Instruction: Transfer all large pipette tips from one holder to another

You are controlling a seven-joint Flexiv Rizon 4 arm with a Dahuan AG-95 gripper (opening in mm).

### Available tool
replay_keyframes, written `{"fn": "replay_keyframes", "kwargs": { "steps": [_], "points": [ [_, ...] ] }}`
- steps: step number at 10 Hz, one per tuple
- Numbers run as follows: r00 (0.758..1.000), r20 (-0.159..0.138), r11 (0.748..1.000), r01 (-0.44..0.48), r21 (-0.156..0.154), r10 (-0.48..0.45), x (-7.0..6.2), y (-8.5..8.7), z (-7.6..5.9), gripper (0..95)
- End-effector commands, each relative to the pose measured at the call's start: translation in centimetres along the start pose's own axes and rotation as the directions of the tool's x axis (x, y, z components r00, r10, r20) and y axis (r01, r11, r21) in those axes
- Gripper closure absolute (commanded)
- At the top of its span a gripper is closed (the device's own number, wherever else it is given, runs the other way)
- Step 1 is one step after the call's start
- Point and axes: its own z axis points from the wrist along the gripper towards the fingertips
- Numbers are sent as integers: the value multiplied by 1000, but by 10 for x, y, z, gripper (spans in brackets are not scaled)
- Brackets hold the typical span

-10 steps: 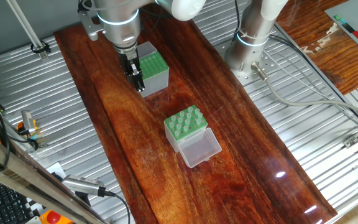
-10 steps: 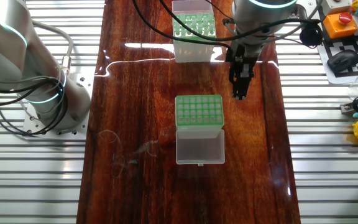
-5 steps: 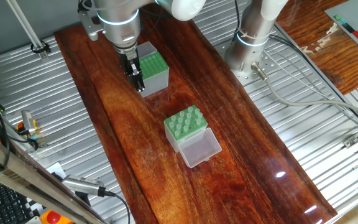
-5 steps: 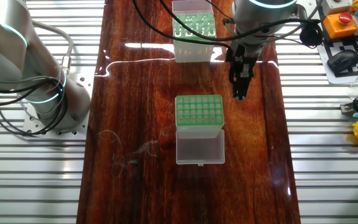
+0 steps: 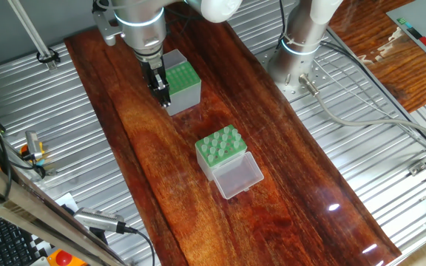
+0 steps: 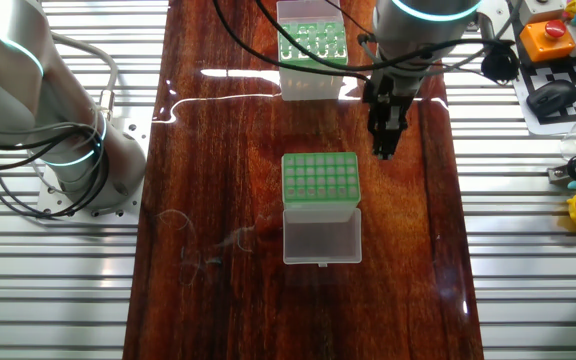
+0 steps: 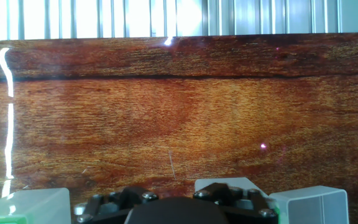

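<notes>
The grey-sided holder [image 5: 183,83] with a green rack top stands at the far end of the wooden table, its whitish lid [image 6: 321,238] folded out flat. The whitish holder [image 5: 219,150] sits mid-table with large pipette tips [image 5: 221,143] standing in its green rack and its clear lid [image 5: 239,176] open. My gripper [image 5: 164,97] hangs close beside the grey holder [image 6: 320,185], at its side and off the rack. Its dark fingers [image 6: 386,140] look pressed together, with no tip visible between them. The hand view shows the hand's dark housing [image 7: 173,208] above bare wood.
The arm's base [image 5: 300,52] is bolted beside the table on ribbed metal. A second arm's base [image 6: 78,150] stands there too. Box corners [image 7: 27,207] [image 7: 309,204] show at the bottom of the hand view. The table's long edges drop to metal slats.
The arm has shifted very slightly beside the grey holder. The holders and lids have not moved.
</notes>
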Motion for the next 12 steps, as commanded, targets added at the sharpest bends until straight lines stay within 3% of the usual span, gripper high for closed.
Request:
{"fn": "replay_keyframes", "kwargs": {
  "steps": [1, 10, 11, 12],
  "points": [
    [1000, 1, 1000, 1, -3, -1, 0, 0, 1, 950],
    [1000, -1, 1000, 1, -2, -1, 0, 0, 1, 950],
    [998, -1, 998, 62, -2, -62, 1, 0, 1, 950],
    [999, -1, 999, 50, -2, -50, 2, 0, 2, 950]
  ]
}}
